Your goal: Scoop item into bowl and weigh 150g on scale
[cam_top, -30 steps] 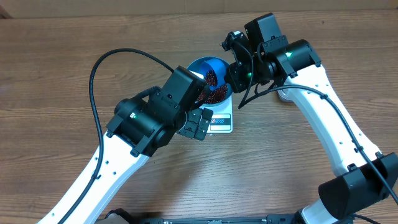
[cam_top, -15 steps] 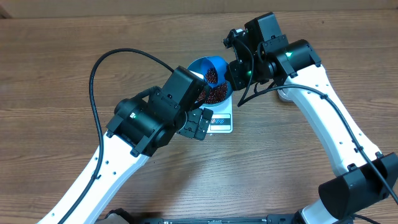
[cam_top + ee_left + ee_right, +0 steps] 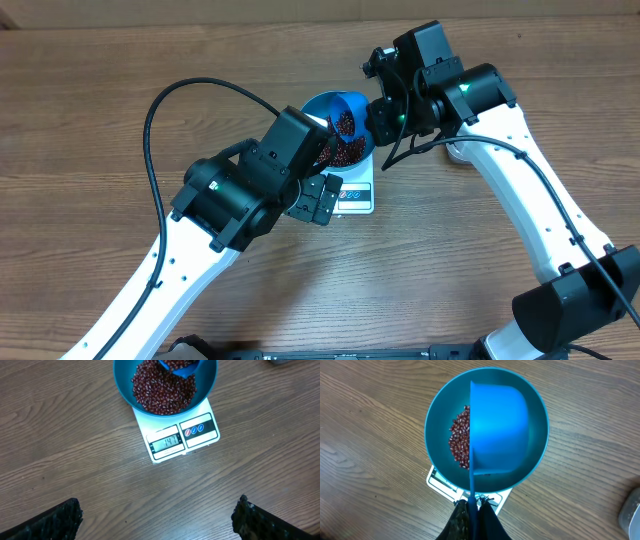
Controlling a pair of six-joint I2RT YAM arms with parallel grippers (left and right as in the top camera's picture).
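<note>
The only legible marking is 147, shown on the grey display window (image 3: 166, 443) along one edge of the small flat white square kitchen scale (image 3: 209, 416); its three round button symbols (image 3: 194, 429) are unreadable.

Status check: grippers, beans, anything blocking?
Left gripper open, empty, hovering short of the scale. Right gripper shut on the scoop handle, scoop over the bowl. Beans heaped in bowl on scale; display looks like 147. Nothing seen blocking.
</note>
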